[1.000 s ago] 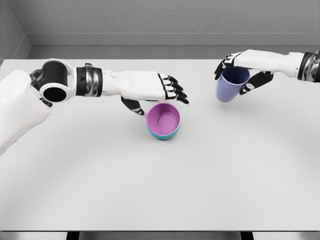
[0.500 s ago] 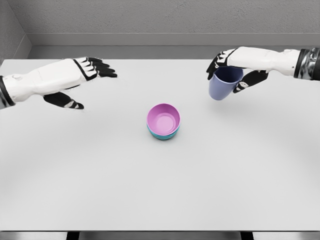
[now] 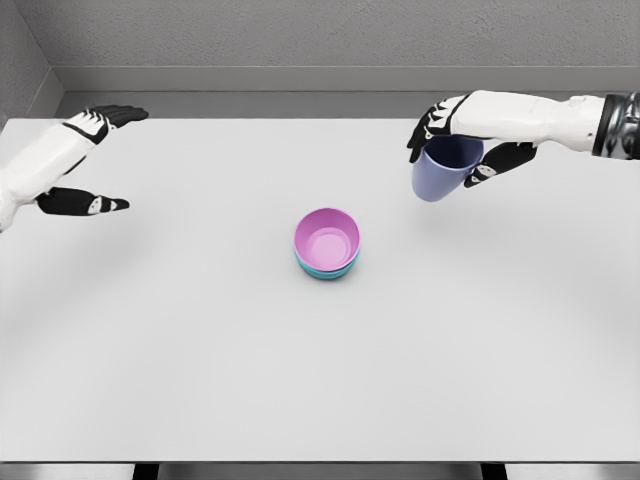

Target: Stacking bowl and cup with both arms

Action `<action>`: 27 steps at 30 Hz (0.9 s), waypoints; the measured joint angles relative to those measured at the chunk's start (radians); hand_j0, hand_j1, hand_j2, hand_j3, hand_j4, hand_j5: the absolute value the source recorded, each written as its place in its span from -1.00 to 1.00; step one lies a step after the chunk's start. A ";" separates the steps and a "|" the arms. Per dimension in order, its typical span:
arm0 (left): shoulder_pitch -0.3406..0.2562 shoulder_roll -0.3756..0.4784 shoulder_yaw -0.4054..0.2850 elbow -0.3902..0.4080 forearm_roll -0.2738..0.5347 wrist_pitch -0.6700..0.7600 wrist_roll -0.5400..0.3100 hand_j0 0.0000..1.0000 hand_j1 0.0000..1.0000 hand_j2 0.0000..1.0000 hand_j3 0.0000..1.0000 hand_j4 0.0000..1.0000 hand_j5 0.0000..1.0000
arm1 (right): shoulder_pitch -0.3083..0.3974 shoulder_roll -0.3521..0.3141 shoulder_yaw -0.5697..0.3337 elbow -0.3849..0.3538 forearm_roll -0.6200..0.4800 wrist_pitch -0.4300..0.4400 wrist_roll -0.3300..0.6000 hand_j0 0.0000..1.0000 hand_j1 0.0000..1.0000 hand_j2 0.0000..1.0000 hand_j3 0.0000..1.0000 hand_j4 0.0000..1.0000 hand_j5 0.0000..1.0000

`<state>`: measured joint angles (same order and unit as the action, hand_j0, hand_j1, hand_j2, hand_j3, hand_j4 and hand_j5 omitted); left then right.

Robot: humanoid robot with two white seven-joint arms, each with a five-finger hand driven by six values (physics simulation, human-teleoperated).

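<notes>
Risk: blue cup (image 3: 442,168), gripped by right hand (image 3: 462,140) with fingers curled round rim and wall, could be tipped or dropped short of bowls if released before being centred. Stack could be knocked aside by low approach. Cup held tilted above table (image 3: 200,350), well apart from pink bowl (image 3: 326,240) nested in teal bowl (image 3: 328,270) at centre. Left hand (image 3: 62,170) spread, nothing held, at far left edge.

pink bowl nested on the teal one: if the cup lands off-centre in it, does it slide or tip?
Likely shifts rather than tips: the pink bowl sits low and wide inside the teal bowl. Its smooth surface suggests it may slip. The blue cup, held tilted by the right hand, looks rigid.
</notes>
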<state>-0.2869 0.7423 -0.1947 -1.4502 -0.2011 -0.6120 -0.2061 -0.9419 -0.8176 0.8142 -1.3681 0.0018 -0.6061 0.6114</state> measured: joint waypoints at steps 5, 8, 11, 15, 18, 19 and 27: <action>0.006 -0.024 0.006 0.016 -0.003 0.000 -0.001 1.00 1.00 1.00 1.00 1.00 1.00 | 0.000 -0.001 -0.002 -0.022 0.000 0.000 0.000 0.25 0.25 0.25 0.25 0.25 0.25; 0.008 -0.032 0.011 0.031 -0.004 0.000 -0.001 1.00 1.00 1.00 1.00 1.00 1.00 | 0.000 -0.001 -0.004 -0.042 -0.001 0.001 0.000 0.25 0.25 0.25 0.25 0.25 0.25; 0.008 -0.038 0.016 0.042 -0.004 0.000 -0.001 1.00 1.00 1.00 1.00 1.00 1.00 | -0.008 0.001 -0.005 -0.051 -0.001 0.000 0.000 0.25 0.25 0.25 0.25 0.25 0.25; 0.008 -0.042 0.019 0.046 -0.004 0.000 -0.001 1.00 1.00 1.00 1.00 1.00 1.00 | -0.008 0.002 -0.006 -0.079 -0.002 0.000 0.000 0.25 0.25 0.25 0.25 0.25 0.25; 0.006 -0.044 0.019 0.047 -0.004 0.000 -0.001 1.00 1.00 1.00 1.00 1.00 1.00 | -0.008 0.005 -0.006 -0.102 -0.002 -0.001 0.000 0.26 0.26 0.26 0.26 0.26 0.26; 0.006 -0.046 0.020 0.048 -0.004 0.000 -0.001 1.00 1.00 1.00 1.00 1.00 1.00 | -0.008 0.007 -0.006 -0.112 -0.004 -0.001 0.000 0.26 0.26 0.26 0.26 0.26 0.26; 0.008 -0.052 0.021 0.048 -0.004 0.000 -0.001 1.00 1.00 1.00 1.00 1.00 1.00 | -0.008 0.036 -0.002 -0.162 -0.013 -0.003 0.000 0.26 0.26 0.26 0.26 0.26 0.26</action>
<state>-0.2792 0.6898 -0.1737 -1.4018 -0.2050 -0.6119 -0.2076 -0.9495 -0.7820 0.8127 -1.5304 -0.0108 -0.6091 0.6115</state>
